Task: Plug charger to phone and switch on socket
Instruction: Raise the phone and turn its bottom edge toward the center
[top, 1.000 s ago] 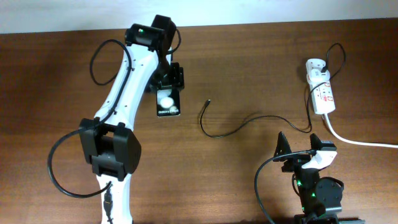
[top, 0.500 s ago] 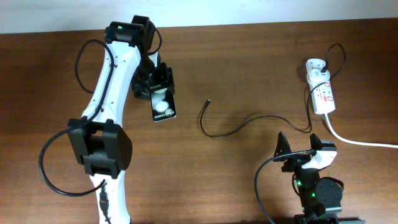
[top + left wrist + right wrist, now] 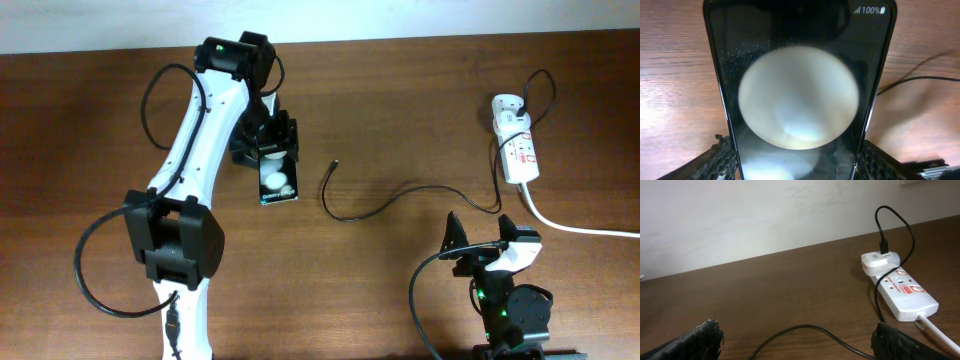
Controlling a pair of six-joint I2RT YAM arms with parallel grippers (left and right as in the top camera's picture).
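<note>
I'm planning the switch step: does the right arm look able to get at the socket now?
Probably yes: the right hand is open and empty, and only the thin charger cable lies between it and the socket.

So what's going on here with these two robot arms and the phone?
The left arm's tool is clamped on one end of a black phone. The thin black charger cable lies loose on the table, its free tip near the phone but not plugged in. Its other end sits in the adapter on the white power strip. The right arm's tool is open and empty, near the front edge.
</note>
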